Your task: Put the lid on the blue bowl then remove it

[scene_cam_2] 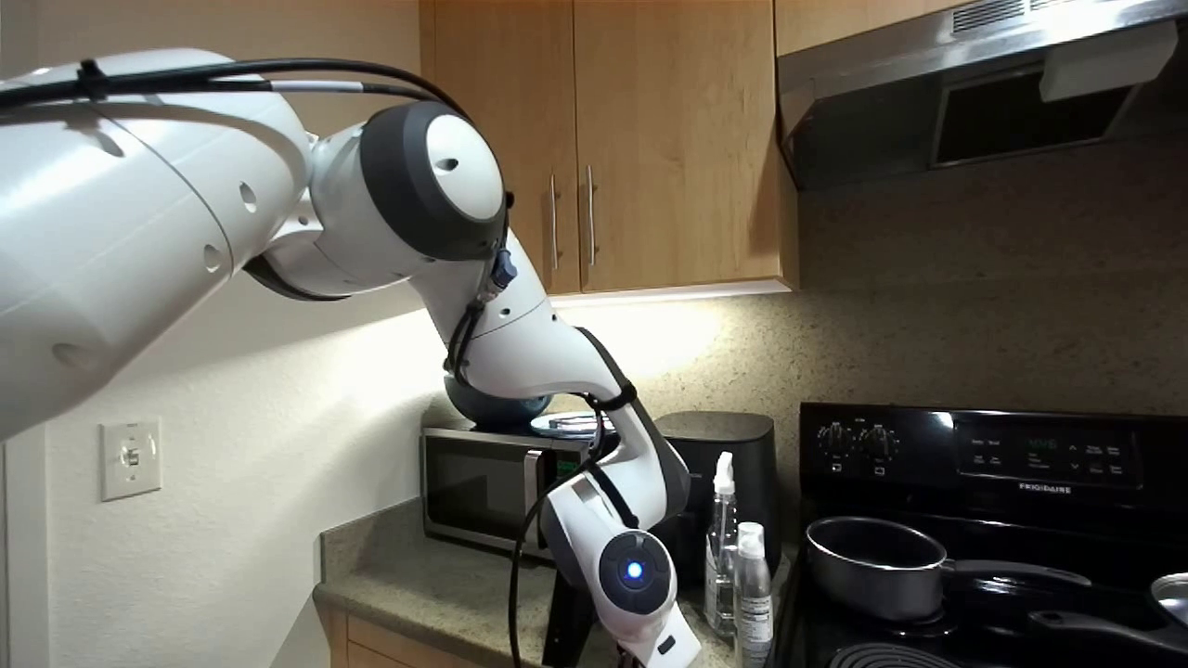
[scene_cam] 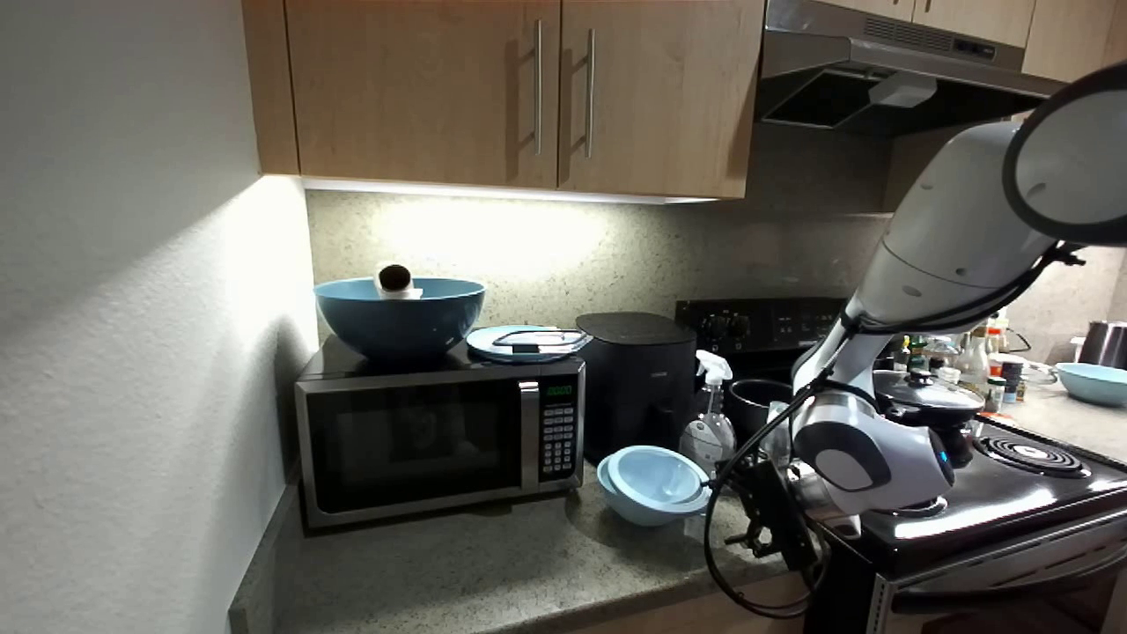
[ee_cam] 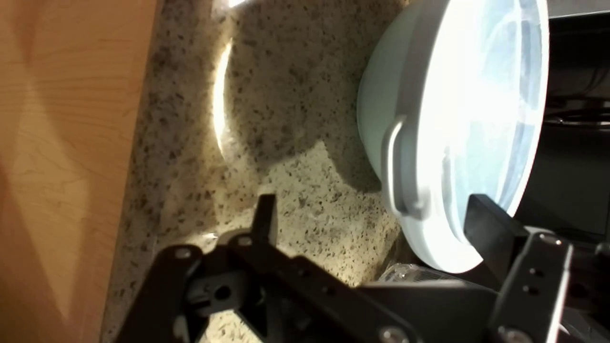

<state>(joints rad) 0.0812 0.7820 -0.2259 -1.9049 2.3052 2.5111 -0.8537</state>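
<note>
A small light-blue bowl (scene_cam: 636, 512) rests on the counter beside the microwave; a round pale piece (scene_cam: 659, 478) with a lighter rim appears tilted in its mouth. Whether this piece is the lid I cannot tell. In the wrist view the bowl (ee_cam: 381, 109) fills the upper right, with a tab on its side and strong glare inside. My gripper (ee_cam: 371, 209) stands open with nothing gripped. One finger overlaps the bowl's rim in that view, the other is over bare counter; contact cannot be judged. In an exterior view the gripper (scene_cam: 738, 509) is just beside the bowl.
A microwave (scene_cam: 414, 440) carries a large dark teal bowl (scene_cam: 396, 330) and a flat light-blue disc (scene_cam: 484, 345) with a dark-edged thing on it. A black appliance (scene_cam: 634, 379) and a spray bottle (scene_cam: 709, 440) stand behind the bowl. The stove (scene_cam_2: 984, 520) holds pans.
</note>
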